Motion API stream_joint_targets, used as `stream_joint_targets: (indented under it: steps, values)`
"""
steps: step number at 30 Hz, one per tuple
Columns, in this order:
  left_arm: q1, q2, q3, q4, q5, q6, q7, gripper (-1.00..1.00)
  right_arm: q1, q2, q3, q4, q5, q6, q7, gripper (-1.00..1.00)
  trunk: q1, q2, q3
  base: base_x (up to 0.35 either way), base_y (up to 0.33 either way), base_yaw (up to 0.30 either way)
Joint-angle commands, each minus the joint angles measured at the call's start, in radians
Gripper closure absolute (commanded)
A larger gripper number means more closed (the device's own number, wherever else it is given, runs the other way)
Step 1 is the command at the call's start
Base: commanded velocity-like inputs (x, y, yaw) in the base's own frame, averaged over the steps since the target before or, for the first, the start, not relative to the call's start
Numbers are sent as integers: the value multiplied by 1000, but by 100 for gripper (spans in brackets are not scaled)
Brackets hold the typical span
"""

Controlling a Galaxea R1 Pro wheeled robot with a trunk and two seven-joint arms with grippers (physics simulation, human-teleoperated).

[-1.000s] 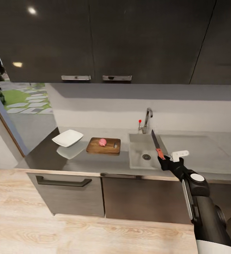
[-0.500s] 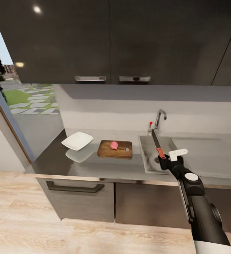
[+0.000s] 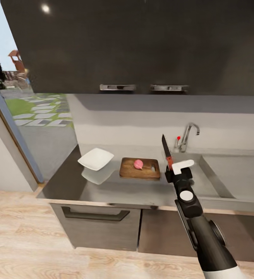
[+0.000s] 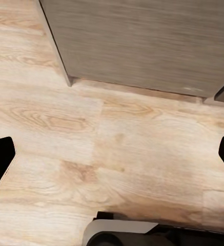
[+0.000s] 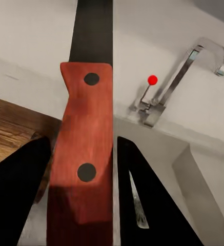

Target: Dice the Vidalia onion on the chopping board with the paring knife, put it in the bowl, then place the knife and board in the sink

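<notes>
One paring knife (image 3: 166, 149) stands upright in right claw (image 3: 172, 167), blade up.

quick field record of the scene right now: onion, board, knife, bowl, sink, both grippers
onion: Vidalia onion whole, on the chopping board
knife: paring knife held blade up in the right gripper
bowl: bowl on the countertop, apart from the board, on its window side
sink: sink beside the board
left gripper: left gripper open, over wooden floor
</notes>
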Motion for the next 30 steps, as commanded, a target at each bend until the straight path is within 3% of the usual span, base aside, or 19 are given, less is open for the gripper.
stream_joint_targets:
  steps: [1, 5, 14, 26, 30]
  values:
    - [0, 0, 0, -1, -1, -2, 2, -100, -1, 0, 9, 0, 6, 7, -9, 100, 1, -2, -2, 150, 271, 0]
    - [0, 0, 0, -1, -1, -2, 2, -100, -1, -3, 38, 2, 5, 8, -28, 100, 1, -2, -2, 151, 271, 0]
    - [0, 0, 0, 0, -1, -2, 2, -100, -1, -8, 44, 3, 14, 8, -32, 100, 1, -2, -2, 199, 215, 0]
    - [0, 0, 0, 1, -1, -1, 2, -100, -1, -8, 43, 3, 27, 9, -33, 100, 1, -2, -2, 21, 19, 0]
    - [0, 0, 2, 8, -1, -1, 2, -100, -1, -8, 44, 3, 50, 9, -32, 100, 1, -2, -2, 0, 0, 0]
